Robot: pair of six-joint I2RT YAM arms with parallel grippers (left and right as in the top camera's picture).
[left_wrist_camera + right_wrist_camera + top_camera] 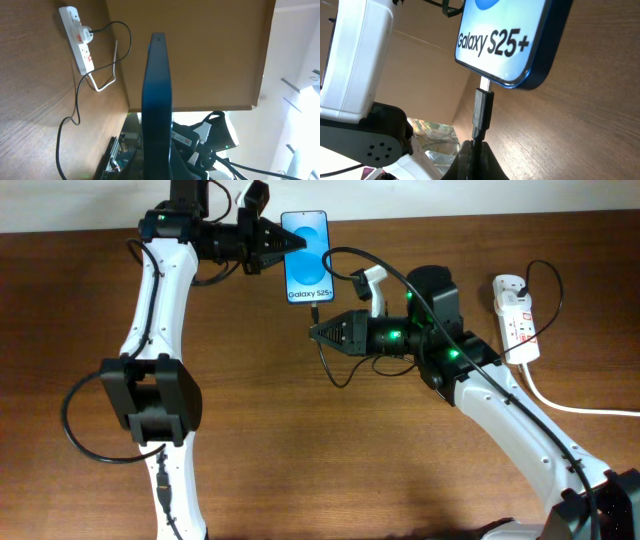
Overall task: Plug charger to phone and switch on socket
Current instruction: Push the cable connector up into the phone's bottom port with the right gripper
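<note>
The phone (pixel 305 255) is held in the air above the table's far middle, its blue screen up and reading "Galaxy S25+". My left gripper (pixel 290 243) is shut on its left edge; the left wrist view shows the phone (pixel 157 95) edge-on between the jaws (pixel 159 162). My right gripper (pixel 316 332) is shut on the charger cable just behind its black connector (pixel 482 107). The connector's metal tip sits at the port in the phone's (pixel 520 40) bottom edge, with a short bit of metal showing. The cable runs right to a plug in the white socket (pixel 516 318).
The socket's thick white cord (pixel 570 405) trails off the right edge. It also shows in the left wrist view (pixel 77 37) with the thin cable (pixel 75 115) looping over the wood. A white adapter-like part (pixel 373 283) sits by the right arm.
</note>
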